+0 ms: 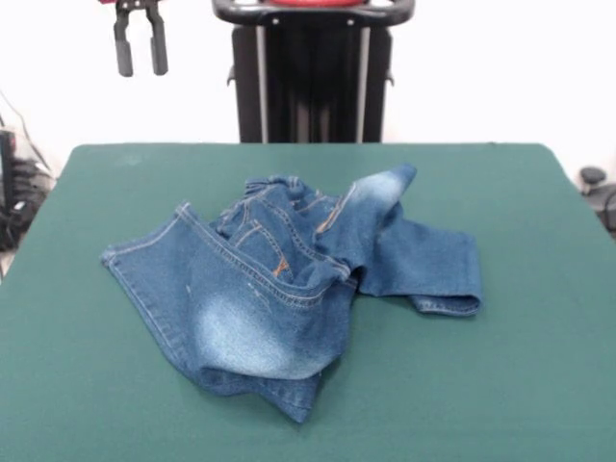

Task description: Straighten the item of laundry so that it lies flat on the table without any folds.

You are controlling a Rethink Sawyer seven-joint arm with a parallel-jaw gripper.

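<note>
The jeans (pixel 289 289) lie crumpled near the middle of the bench (pixel 539 385), a little toward its left half in the front view. They are far from flat: one leg is folded forward over the body, showing a pale faded patch toward the near edge, and its hem juts out at the left. The waistband and a pocket with orange-tan stitching bunch up in the centre (several creases cross there). Another part rises into a small faded peak at the upper middle, and a second leg runs out to the right, ending in a hemmed cuff that rests on the cloth.

The bench has a dark green, cloth-like top with rounded far corners; it is much larger than the jeans and bare green shows on every side of them. Its surface looks smooth and even.

Beyond the far edge stands a black pedestal (pixel 313 72) with upright rails, against a plain white wall (pixel 500 67). Dark cables and equipment (pixel 19 183) sit at the left margin past the bench, and a small dark object (pixel 592 178) shows at the right margin.

The gripper (pixel 141 53) hangs at the top left, high above the bench and well apart from the jeans. Its two black fingers (pixel 123 53) point down with a clear gap between them, spread apart and holding nothing.
</note>
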